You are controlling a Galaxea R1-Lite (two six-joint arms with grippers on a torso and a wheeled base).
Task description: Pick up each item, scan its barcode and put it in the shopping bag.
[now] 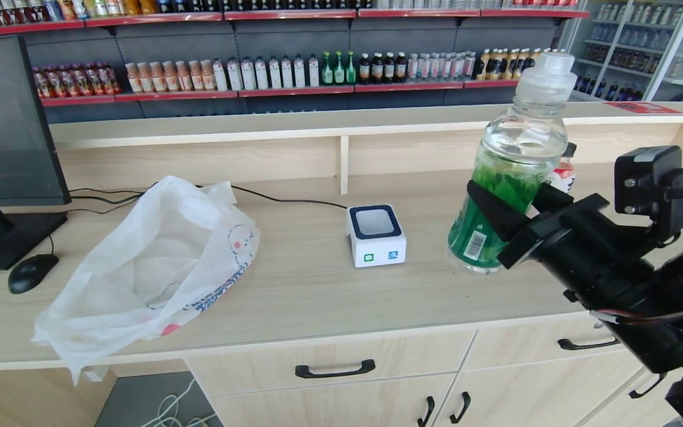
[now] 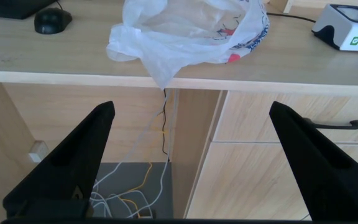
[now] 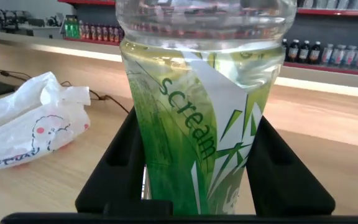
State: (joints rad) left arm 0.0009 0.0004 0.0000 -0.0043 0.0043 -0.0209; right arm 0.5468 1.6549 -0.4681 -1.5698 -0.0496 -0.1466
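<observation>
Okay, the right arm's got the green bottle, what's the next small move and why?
Probably carry the bottle left until its barcode faces the scanner window. The right gripper holds it clamped to the scanner's right, barcode low on the label, so scanning likely comes before the shopping bag.

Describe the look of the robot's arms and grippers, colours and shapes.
Both grippers are matte black. The left gripper has two broad, wedge-shaped jaws tapering to blunt tips. The right gripper matches, on a bulky black right arm carrying a boxy black camera module with thin dark cables.
</observation>
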